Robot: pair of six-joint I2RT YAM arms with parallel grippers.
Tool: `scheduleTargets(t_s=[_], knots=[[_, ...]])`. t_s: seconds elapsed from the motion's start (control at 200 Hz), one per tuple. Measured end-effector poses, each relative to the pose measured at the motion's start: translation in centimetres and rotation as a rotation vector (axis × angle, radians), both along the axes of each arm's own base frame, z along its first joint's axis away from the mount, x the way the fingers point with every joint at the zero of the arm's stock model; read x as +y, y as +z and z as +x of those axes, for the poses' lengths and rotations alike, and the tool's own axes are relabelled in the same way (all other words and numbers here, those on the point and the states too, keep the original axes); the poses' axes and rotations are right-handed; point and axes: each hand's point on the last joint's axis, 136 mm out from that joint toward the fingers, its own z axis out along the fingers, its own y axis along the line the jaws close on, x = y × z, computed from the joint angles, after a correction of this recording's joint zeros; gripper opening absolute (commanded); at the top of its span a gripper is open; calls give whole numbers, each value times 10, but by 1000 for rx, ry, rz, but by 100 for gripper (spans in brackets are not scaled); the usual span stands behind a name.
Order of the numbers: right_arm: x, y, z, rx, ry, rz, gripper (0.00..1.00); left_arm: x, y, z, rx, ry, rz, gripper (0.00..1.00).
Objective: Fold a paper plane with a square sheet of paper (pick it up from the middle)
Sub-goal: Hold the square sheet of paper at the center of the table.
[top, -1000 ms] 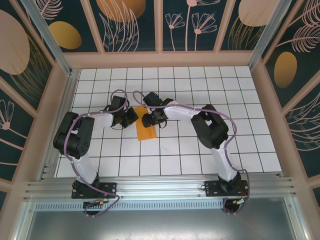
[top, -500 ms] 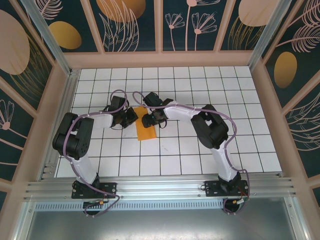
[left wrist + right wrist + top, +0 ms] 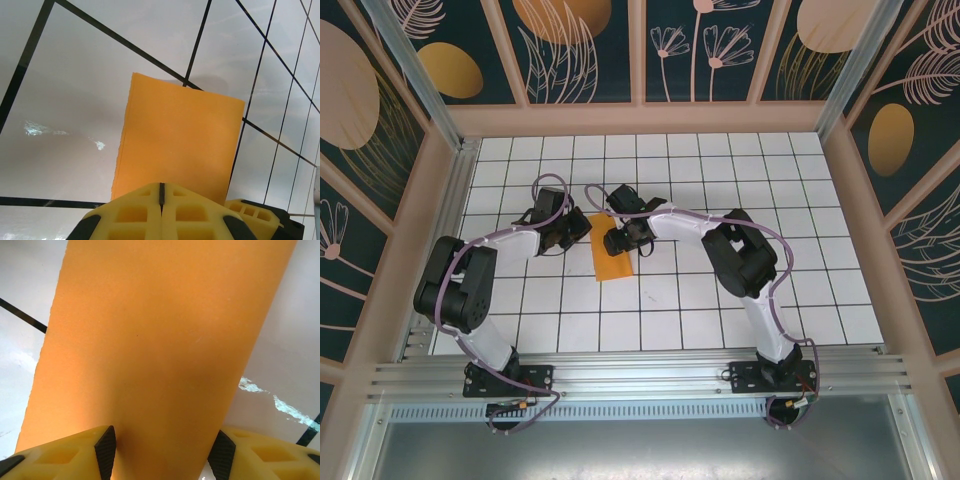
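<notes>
Right jaws straddle paper [image 3: 160,340], left jaws closed

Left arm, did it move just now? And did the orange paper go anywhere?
Yes. The left arm swung its elbow outward to the left and back toward the near side, and the left gripper shifted a little toward the far side, staying shut at the edge of the orange paper. Nothing was grabbed or let go. The paper, the right arm and the open right gripper over it stayed put.
</notes>
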Motion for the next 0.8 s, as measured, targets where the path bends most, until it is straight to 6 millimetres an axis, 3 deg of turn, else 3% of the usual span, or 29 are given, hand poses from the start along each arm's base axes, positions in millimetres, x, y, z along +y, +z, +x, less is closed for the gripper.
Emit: scheduleTargets(t_s=[0.165, 0.43, 0.801], knots=[[0, 0, 0, 0, 0, 0, 58, -4, -2, -1, 7, -16, -17, 0], [1, 0, -1, -1, 3, 0, 60, -9, -24, -6, 64, -40, -30, 0], [1, 0, -1, -1, 2, -2, 59, -14, -28, -9, 79, -59, -43, 0]])
